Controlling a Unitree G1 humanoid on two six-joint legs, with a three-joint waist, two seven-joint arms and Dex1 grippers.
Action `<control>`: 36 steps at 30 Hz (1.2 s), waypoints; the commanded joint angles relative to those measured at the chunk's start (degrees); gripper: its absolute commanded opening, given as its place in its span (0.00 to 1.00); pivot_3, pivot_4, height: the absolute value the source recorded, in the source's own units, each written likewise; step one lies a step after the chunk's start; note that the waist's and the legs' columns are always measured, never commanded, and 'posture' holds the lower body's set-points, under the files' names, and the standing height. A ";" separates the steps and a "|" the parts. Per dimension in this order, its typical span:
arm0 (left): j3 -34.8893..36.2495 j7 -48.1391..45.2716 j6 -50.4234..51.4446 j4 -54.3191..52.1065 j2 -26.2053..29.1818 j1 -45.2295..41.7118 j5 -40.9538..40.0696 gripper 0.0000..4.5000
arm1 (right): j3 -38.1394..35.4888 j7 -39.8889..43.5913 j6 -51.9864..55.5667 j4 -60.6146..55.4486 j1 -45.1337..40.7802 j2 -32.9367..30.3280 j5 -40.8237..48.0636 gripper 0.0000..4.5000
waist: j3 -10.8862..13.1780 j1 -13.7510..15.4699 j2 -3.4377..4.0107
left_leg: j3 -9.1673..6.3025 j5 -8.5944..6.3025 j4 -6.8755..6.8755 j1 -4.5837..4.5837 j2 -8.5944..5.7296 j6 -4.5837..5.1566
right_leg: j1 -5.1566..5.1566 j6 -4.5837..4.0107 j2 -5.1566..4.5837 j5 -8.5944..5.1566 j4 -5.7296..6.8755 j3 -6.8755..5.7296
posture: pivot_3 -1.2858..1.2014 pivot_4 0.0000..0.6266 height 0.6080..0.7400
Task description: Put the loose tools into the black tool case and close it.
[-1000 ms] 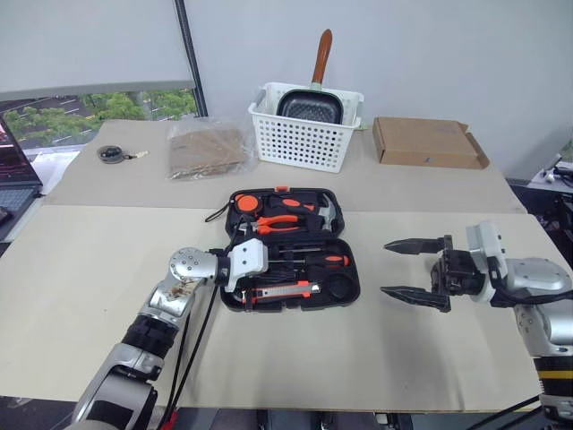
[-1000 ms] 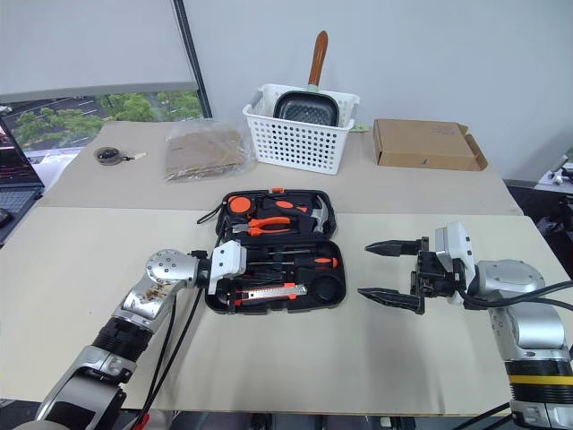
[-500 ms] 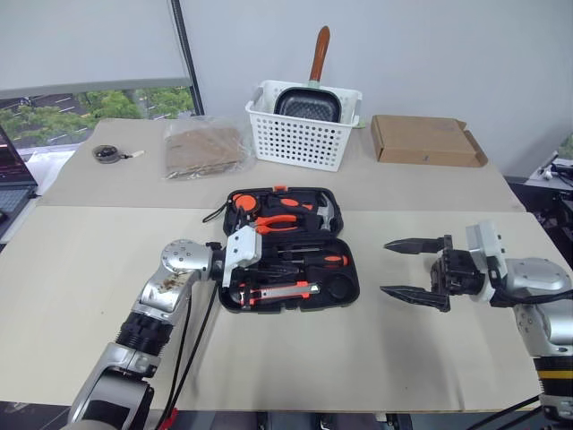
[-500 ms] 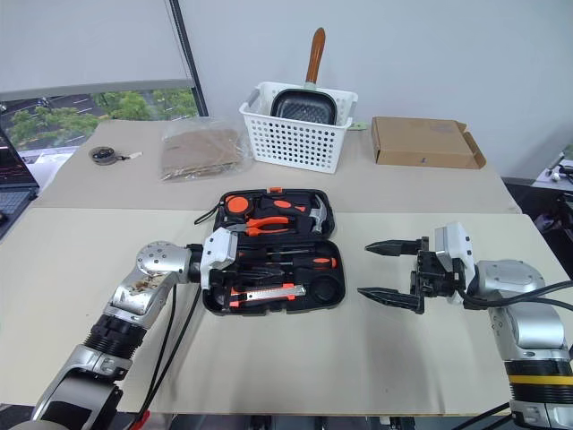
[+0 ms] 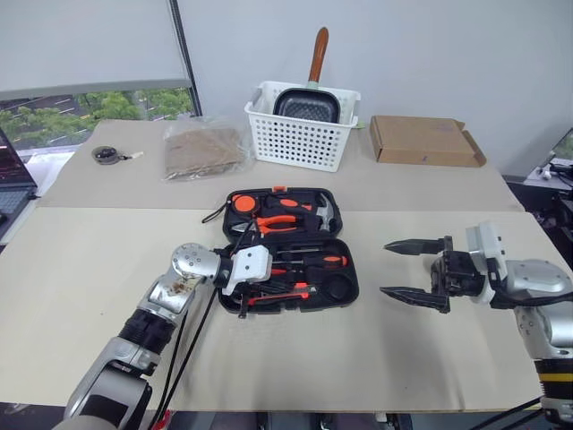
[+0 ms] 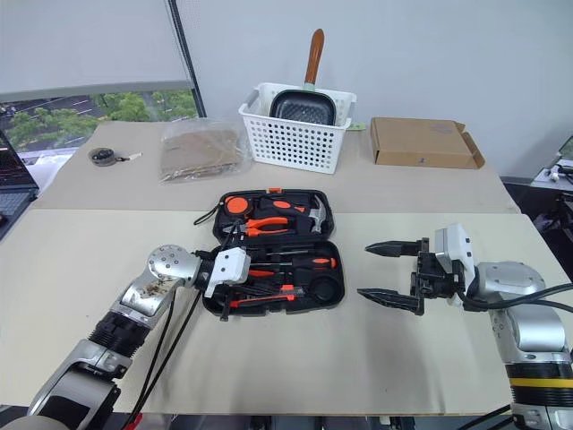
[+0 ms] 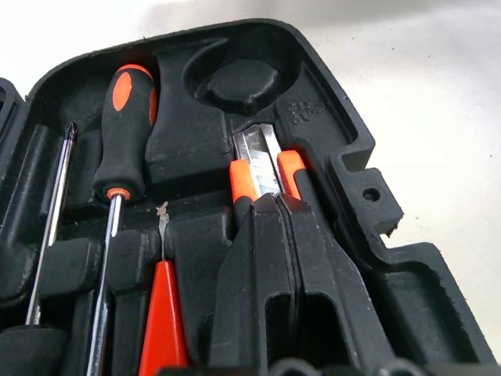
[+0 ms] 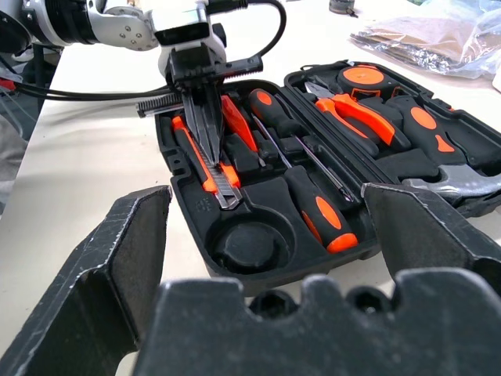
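The black tool case (image 5: 355, 279) lies open at the table's middle. Its near half holds an orange-and-black screwdriver (image 7: 125, 133), a small red screwdriver (image 7: 160, 321) and the red-and-black utility knife (image 7: 262, 168). My left gripper (image 7: 275, 202) is shut with nothing between its fingers. It reaches in low and mostly sideways over the case's near left corner, and its tips rest on the knife (image 8: 223, 176) about midway along. My right gripper (image 5: 386, 267) hangs open above the table just right of the case, pointing at it.
Pliers (image 5: 285, 221) and a hammer (image 5: 327, 211) sit in the case's far half. Behind it stand a white basket (image 5: 300, 141) with a pan, a cardboard box (image 5: 425, 141) and a plastic bag (image 5: 204, 148). A laptop (image 5: 11, 193) is at the left edge.
My left gripper has sunk a little toward the case's near edge and swung further right onto the knife. The right gripper has kept still.
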 commanded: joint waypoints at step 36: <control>15.46 6.12 32.54 -35.73 12.39 5.18 -24.96 1.00 | 2.77 -16.75 -0.01 24.27 -4.73 -9.17 -24.25 1.00 | -0.13 -1.36 0.16 | -0.01 0.08 -0.05 -0.11 -0.05 -0.08 | -0.08 0.13 0.08 0.06 -0.10 0.10 | 0.52 0.24 0.70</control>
